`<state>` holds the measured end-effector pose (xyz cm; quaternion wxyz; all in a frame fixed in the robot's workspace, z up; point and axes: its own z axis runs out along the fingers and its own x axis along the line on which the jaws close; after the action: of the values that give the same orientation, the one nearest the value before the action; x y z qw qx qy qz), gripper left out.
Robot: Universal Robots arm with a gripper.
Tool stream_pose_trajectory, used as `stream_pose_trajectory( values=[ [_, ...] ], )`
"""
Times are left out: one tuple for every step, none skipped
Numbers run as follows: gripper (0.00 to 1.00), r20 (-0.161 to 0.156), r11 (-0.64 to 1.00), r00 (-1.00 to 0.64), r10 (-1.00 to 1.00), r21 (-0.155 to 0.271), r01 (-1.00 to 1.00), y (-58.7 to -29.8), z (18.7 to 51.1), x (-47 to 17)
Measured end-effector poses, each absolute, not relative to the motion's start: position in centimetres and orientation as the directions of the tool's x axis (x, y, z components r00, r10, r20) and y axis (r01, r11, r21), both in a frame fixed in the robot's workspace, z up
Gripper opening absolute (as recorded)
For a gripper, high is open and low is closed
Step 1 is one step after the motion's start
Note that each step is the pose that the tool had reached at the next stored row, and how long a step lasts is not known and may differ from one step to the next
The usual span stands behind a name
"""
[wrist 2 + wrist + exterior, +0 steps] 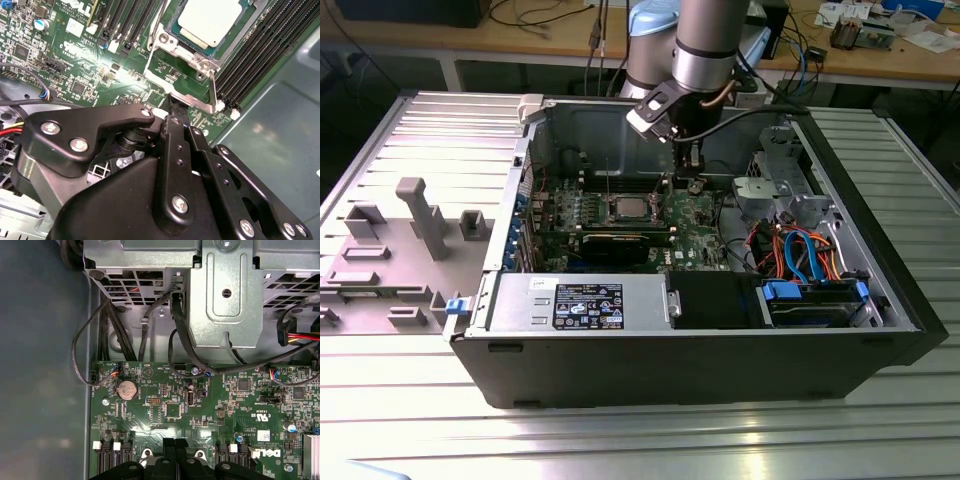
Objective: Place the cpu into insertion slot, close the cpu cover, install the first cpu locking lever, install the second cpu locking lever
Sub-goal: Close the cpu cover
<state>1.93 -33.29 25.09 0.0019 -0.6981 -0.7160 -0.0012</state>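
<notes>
Black gripper (172,106) linkage looms closest in the second wrist view, its fingers (174,132) drawn together, tips at the near edge of the cpu cover (170,49); I cannot tell whether they pinch anything. Beyond, the cpu (212,20) sits in the insertion slot (175,24), with that cover open on its near side.

— Any print to note away from the board?
— On the grey power supply box (515,305), a black label (588,306) with white rows of marks, too small to read in the exterior view. Just beside it, a small white sticker (538,284), equally unreadable.
— And on the green circuit board (200,422)?
— In the first wrist view, large white lettering (270,454), a row of white certification marks (262,416), and a white barcode sticker (263,435) between the two. Tiny white part codes all over, too fine to spell out. In the second wrist view, large white lettering (80,9) again, with a white sticker (75,27) near it.
</notes>
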Motion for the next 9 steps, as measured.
stream_pose_trajectory(
  values=[
    [0.11,0.004,0.025,-0.025,1.000,-0.001,1.000,-33.29,25.09,1.83],
    [0.11,0.004,0.025,-0.025,1.000,-0.001,1.000,-33.29,25.09,1.79],
    [0.11,0.004,0.025,-0.025,1.000,-0.001,1.000,-33.29,25.09,1.75],
    [0.11,0.004,0.025,-0.025,1.000,-0.001,1.000,-33.29,25.09,1.71],
    [0.11,0.004,0.025,-0.025,1.000,-0.001,1.000,-33.29,25.09,1.68],
    [0.11,0.004,0.025,-0.025,1.000,-0.001,1.000,-33.29,25.08,1.64],
    [0.11,0.004,0.025,-0.025,1.000,-0.001,1.000,-33.29,25.08,1.61],
    [0.11,0.004,0.025,-0.025,1.000,-0.001,1.000,-33.29,25.08,1.54],
    [0.11,0.004,0.025,-0.025,1.000,-0.001,1.000,-33.29,25.08,1.50]
  ],
)
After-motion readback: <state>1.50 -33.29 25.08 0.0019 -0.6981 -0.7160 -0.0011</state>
